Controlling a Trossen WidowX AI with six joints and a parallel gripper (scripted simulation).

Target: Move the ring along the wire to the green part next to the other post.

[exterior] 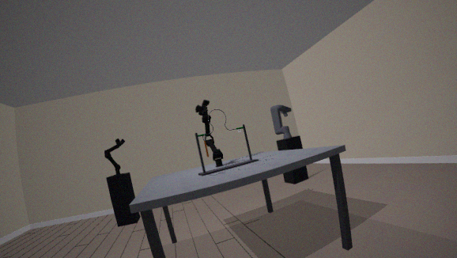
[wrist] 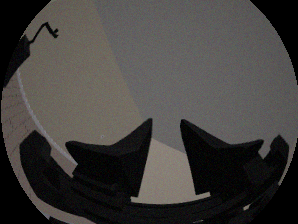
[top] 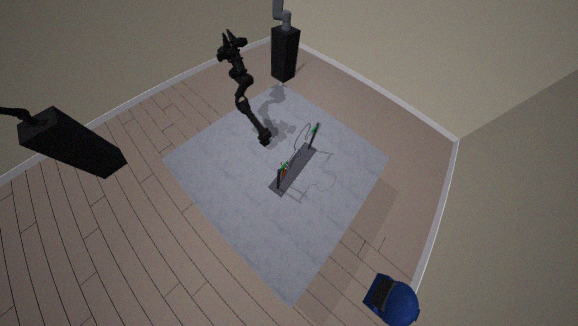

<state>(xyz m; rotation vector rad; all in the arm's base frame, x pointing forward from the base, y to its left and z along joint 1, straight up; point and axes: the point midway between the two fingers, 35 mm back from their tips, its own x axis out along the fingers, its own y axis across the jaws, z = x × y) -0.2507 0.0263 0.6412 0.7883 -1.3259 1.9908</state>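
The orange handle hangs down at the green wire part beside the left post of the exterior view. Its ring is too small to make out clearly. The thin grey wire curves up and across to the other green part beside the other post. My gripper is partly open and empty, raised high and well apart from the handle. The wrist view shows walls, ceiling, a strip of floor and another arm on its pedestal beyond the fingers, no ring or wire.
The posts stand on a dark base bar on the grey table. My arm stands behind the wire in the exterior view, partly overlapping it in that view. Black pedestals with other arms stand off the table.
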